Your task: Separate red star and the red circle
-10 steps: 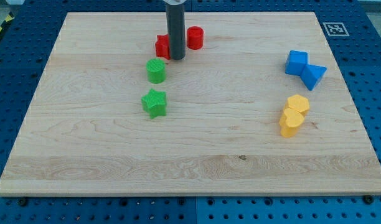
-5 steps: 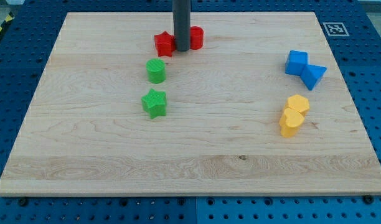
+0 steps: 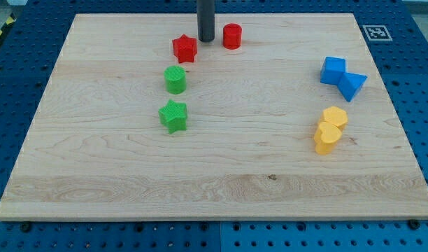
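My tip (image 3: 205,40) rests on the bench (image 3: 221,175) near the view's top, in the gap between the red star (image 3: 184,49) on the view's left and the red circle (image 3: 232,36) on the view's right, touching neither as far as I can see; I carry no pincer, only a dark rod whose upper part is cut off by the view's top edge. Below the star stand a green circle (image 3: 175,80) and a green star (image 3: 173,115), apart from each other. On the view's right, a blue cube (image 3: 333,70) touches a blue triangle-like block (image 3: 352,85), and two yellow blocks (image 3: 329,129) overlap so that their shapes are hard to make out.
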